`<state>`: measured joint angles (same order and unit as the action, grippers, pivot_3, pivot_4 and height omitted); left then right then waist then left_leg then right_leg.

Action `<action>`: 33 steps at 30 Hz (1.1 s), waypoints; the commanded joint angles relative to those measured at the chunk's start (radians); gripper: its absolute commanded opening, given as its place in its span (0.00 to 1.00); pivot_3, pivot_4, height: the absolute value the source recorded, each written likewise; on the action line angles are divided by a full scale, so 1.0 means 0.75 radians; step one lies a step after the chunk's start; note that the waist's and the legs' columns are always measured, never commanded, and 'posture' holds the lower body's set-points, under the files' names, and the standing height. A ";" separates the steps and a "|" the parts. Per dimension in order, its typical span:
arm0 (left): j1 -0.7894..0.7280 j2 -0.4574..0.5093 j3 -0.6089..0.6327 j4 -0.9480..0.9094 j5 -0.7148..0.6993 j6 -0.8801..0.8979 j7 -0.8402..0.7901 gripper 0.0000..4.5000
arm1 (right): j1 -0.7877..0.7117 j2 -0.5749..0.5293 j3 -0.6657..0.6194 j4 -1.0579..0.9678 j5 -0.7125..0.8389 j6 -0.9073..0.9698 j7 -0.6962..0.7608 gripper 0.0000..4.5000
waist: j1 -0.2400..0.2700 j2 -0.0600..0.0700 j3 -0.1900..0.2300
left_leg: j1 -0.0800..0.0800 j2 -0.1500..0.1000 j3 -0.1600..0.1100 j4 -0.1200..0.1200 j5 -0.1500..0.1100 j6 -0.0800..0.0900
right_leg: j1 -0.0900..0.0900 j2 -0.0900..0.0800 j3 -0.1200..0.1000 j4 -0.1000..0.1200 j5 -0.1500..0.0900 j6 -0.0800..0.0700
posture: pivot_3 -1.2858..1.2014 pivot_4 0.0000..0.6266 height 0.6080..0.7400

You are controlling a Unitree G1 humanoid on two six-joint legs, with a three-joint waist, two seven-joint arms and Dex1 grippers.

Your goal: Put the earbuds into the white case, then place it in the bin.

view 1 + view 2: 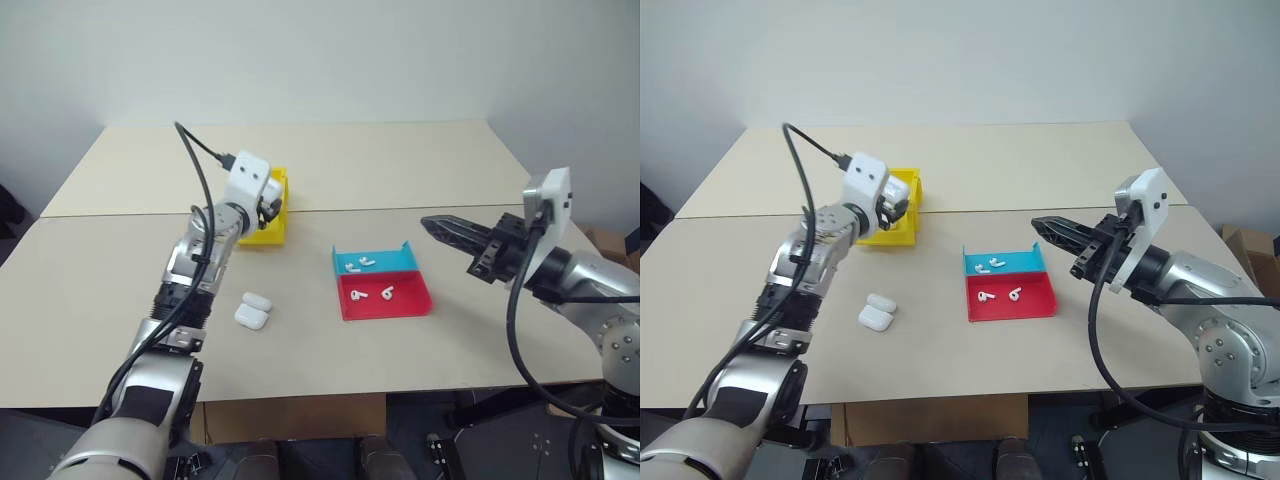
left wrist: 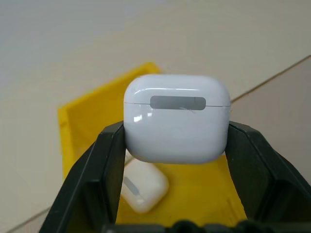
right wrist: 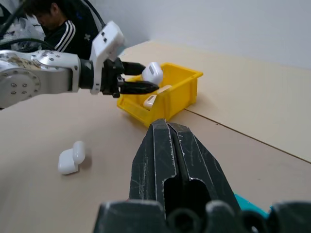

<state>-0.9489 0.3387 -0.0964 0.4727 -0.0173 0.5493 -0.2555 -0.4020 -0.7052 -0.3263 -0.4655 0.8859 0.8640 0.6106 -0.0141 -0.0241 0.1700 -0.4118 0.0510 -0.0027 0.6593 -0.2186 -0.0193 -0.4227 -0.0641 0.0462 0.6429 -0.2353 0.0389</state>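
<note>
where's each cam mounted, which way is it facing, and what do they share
Left and right eye views: on the head, looking down over the table; both arms show.
Left wrist view: along the left gripper, shut on a white case, over the bin.
Right wrist view: along the shut right gripper, facing the left gripper across the table.
Shared: all show the bin and held case.

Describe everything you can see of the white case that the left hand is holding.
The white case is small, glossy, rounded plastic, with its lid shut along a thin seam and a grey oblong mark on the face across it. The left hand clamps it between its two black fingers, one on each side. It hangs upright in the air above the yellow bin, touching only the fingers. Another white case lies in the bin below.
</note>
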 commanded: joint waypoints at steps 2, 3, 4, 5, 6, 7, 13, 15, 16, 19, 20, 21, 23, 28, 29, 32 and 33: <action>-0.167 -0.035 0.063 0.234 0.035 -0.178 0.104 0.62 | 0.000 -0.040 -0.008 -0.047 0.011 0.006 -0.025 0.02 | 0.005 -0.001 0.001 | 0.000 0.000 0.000 0.000 0.000 0.000 | 0.001 0.000 0.000 -0.001 0.000 0.000 | 0.52 0.24 1.00; -0.206 -0.043 0.082 0.317 0.036 -0.213 0.138 0.62 | 0.010 -0.044 -0.007 -0.057 0.011 0.008 -0.032 0.02 | 0.005 -0.001 0.001 | 0.000 0.000 0.000 0.000 0.000 0.000 | 0.001 0.000 0.000 -0.002 0.000 0.000 | 0.52 0.24 1.00; -0.236 -0.047 0.092 0.384 0.042 -0.246 0.162 0.62 | 0.019 -0.047 -0.006 -0.066 0.012 0.011 -0.039 0.02 | 0.006 -0.001 0.001 | -0.001 0.000 0.000 0.000 0.000 0.000 | 0.001 0.000 0.000 -0.002 0.000 0.001 | 0.52 0.24 1.00; -0.259 -0.050 0.099 0.435 0.047 -0.270 0.175 0.62 | 0.024 -0.049 -0.006 -0.072 0.014 0.012 -0.045 0.02 | 0.006 -0.001 0.001 | -0.001 0.000 0.000 0.000 0.000 0.000 | 0.001 0.000 0.000 -0.002 0.000 0.001 | 0.52 0.24 1.00; -0.272 -0.053 0.110 0.472 0.034 -0.294 0.153 0.70 | 0.035 -0.055 -0.005 -0.083 0.013 0.015 -0.051 0.01 | 0.005 -0.001 0.001 | -0.001 0.000 0.000 0.000 0.000 0.000 | 0.001 0.000 -0.001 -0.003 0.000 0.001 | 0.52 0.24 1.00; -0.287 -0.056 0.115 0.505 0.027 -0.304 0.133 0.78 | 0.047 -0.059 -0.008 -0.093 0.013 0.018 -0.056 0.00 | 0.004 -0.001 0.001 | -0.002 -0.001 0.000 0.000 0.000 0.000 | 0.001 -0.001 -0.001 -0.003 0.000 0.001 | 0.52 0.24 1.00; -0.299 -0.081 0.106 0.555 0.047 -0.363 0.100 0.99 | 0.084 -0.066 -0.033 -0.117 0.030 0.020 -0.091 0.00 | 0.002 -0.001 0.001 | -0.002 -0.001 0.000 0.000 0.000 0.000 | 0.000 -0.001 -0.001 -0.002 0.000 0.001 | 0.52 0.24 1.00; -0.283 -0.081 0.105 0.523 0.045 -0.372 0.080 0.99 | 0.089 -0.068 -0.037 -0.120 0.034 0.020 -0.098 0.00 | 0.002 -0.001 0.001 | -0.001 -0.001 0.000 0.000 0.000 0.000 | 0.001 -0.001 -0.001 -0.001 0.000 0.001 | 0.52 0.24 1.00; -0.269 -0.082 0.114 0.485 0.031 -0.379 0.066 0.99 | 0.093 -0.070 -0.040 -0.124 0.035 0.019 -0.098 0.00 | 0.002 -0.001 0.001 | -0.001 -0.001 0.000 0.000 0.000 0.000 | 0.001 -0.001 -0.001 -0.001 0.000 0.001 | 0.52 0.24 1.00; -0.195 -0.092 0.199 0.275 -0.109 -0.316 -0.047 0.99 | 0.111 -0.086 -0.050 -0.138 0.031 0.009 -0.085 0.00 | 0.001 -0.001 0.001 | -0.002 -0.001 0.000 0.000 0.000 0.000 | 0.001 -0.001 -0.001 -0.001 0.000 0.001 | 0.52 0.24 1.00; -0.155 -0.088 0.239 0.167 -0.180 -0.259 -0.100 0.99 | 0.128 -0.104 -0.043 -0.155 -0.002 -0.019 -0.065 0.00 | 0.001 -0.001 0.001 | -0.002 -0.001 0.000 0.000 0.000 0.000 | 0.000 -0.001 -0.001 -0.002 0.000 0.001 | 0.52 0.24 1.00; -0.118 -0.081 0.264 0.072 -0.231 -0.209 -0.141 0.99 | 0.148 -0.124 -0.037 -0.172 -0.039 -0.052 -0.040 0.00 | 0.000 -0.001 0.001 | -0.002 -0.001 0.000 0.000 0.000 0.000 | 0.000 -0.001 -0.001 -0.001 0.000 0.001 | 0.52 0.24 1.00; -0.018 -0.042 0.296 -0.136 -0.334 -0.126 -0.254 0.99 | 0.201 -0.159 -0.025 -0.206 -0.128 -0.146 0.018 0.00 | -0.002 -0.001 0.001 | -0.002 -0.001 0.000 0.000 0.000 0.000 | 0.000 -0.002 -0.001 -0.001 0.000 0.001 | 0.52 0.24 1.00; 0.353 0.200 0.342 -0.688 -0.584 0.003 -0.625 0.99 | 0.355 -0.346 -0.061 -0.209 -0.311 -0.315 0.235 0.00 | -0.018 0.000 0.000 | 0.002 0.000 0.001 -0.001 0.000 -0.001 | 0.001 -0.001 0.001 0.002 0.000 0.001 | 0.52 0.24 1.00; 0.428 0.263 0.363 -0.763 -0.635 0.028 -0.701 0.99 | 0.395 -0.391 -0.078 -0.194 -0.350 -0.358 0.298 0.00 | -0.018 0.000 0.000 | 0.002 0.000 0.001 0.000 0.000 -0.001 | 0.001 -0.001 0.001 0.002 0.000 0.001 | 0.52 0.24 1.00; 0.672 0.485 0.453 -0.920 -0.771 0.060 -0.968 0.99 | 0.507 -0.507 -0.156 -0.136 -0.429 -0.455 0.476 0.00 | -0.018 -0.001 0.000 | 0.006 0.000 0.002 0.000 0.001 -0.001 | 0.003 -0.001 0.001 0.003 -0.001 0.003 | 0.52 0.24 1.00; 0.746 0.552 0.480 -0.949 -0.800 0.047 -1.055 0.99 | 0.536 -0.524 -0.185 -0.117 -0.445 -0.489 0.521 0.00 | -0.017 -0.001 0.000 | 0.008 0.000 0.003 0.000 0.001 -0.001 | 0.005 -0.001 0.002 0.003 -0.002 0.004 | 0.52 0.24 1.00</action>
<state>-0.4156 0.7050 0.2161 -0.1671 -0.5605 0.5910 -0.9396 -0.0103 -1.0786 -0.3958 -0.5607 0.5791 0.5577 0.9399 -0.0265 -0.0248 0.1702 -0.4048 0.0513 -0.0007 0.6592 -0.2182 -0.0203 -0.4185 -0.0651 0.0473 0.6450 -0.2382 0.0433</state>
